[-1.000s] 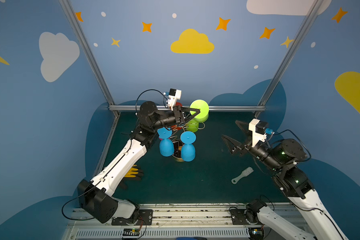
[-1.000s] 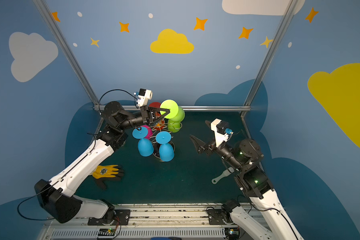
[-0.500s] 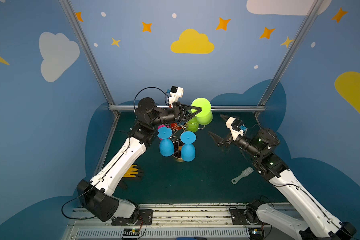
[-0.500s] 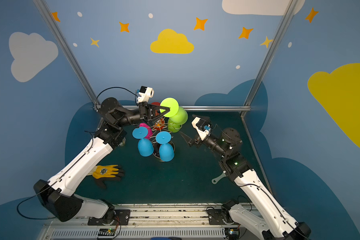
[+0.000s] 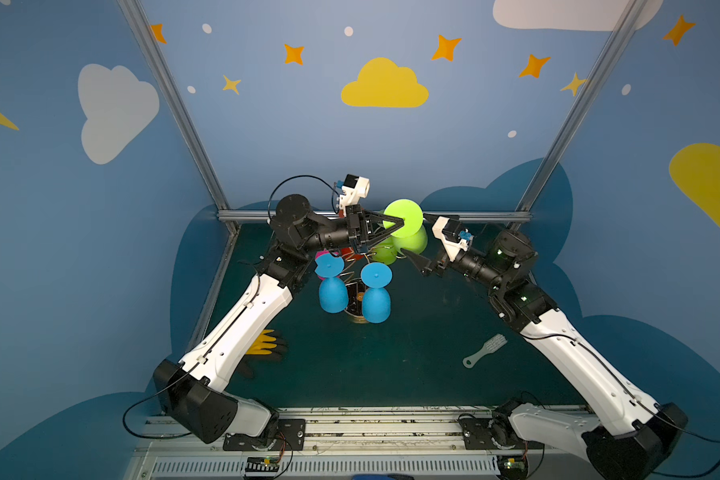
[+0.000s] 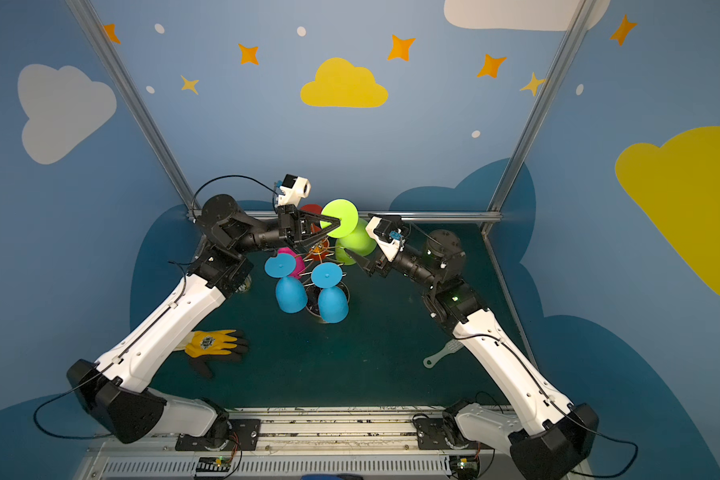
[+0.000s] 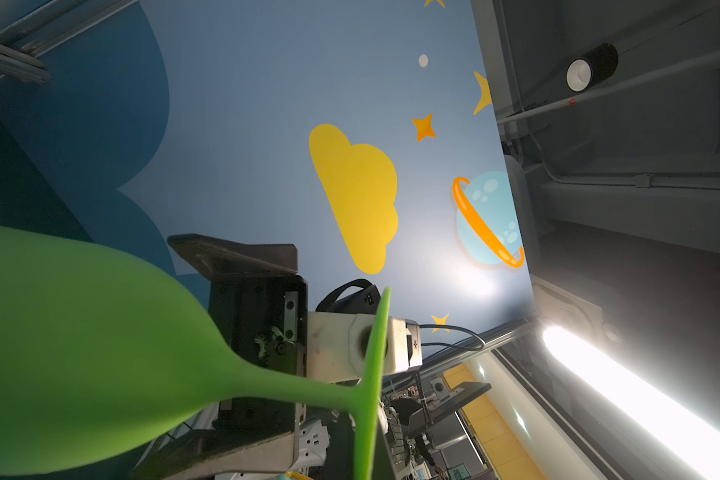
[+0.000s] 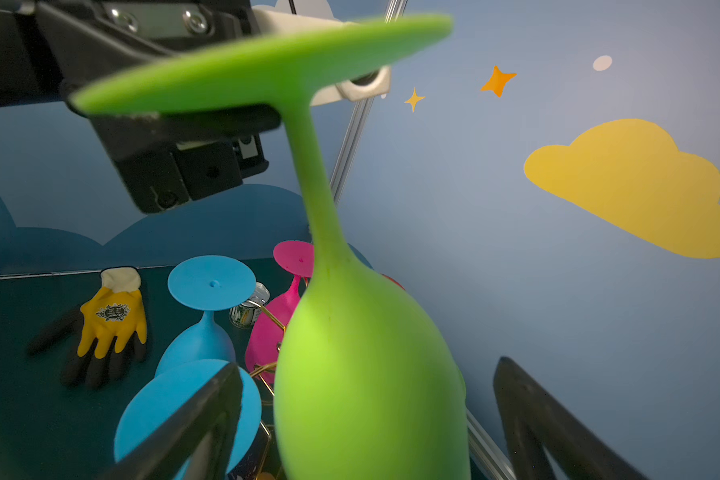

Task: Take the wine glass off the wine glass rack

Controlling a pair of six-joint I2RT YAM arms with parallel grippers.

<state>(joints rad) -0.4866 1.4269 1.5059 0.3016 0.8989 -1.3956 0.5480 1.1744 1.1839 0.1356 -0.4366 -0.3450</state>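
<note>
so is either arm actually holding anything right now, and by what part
The left gripper is shut on the green wine glass, pinching its flat foot. The right gripper has its jaws open around the bowl.

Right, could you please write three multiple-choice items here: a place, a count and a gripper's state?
1. Where is the yellow glove? A. draped over a glass B. on the table beside the left arm C. against the back wall
2. How many blue wine glasses hang on the wine glass rack? A. one B. two C. four
3. The right gripper is: A. open B. shut empty C. shut on a blue stem
Key: 1 B, it lies by the white arm; 2 B, two blue bowls hang there; 3 A, its fingers stand apart.
</note>
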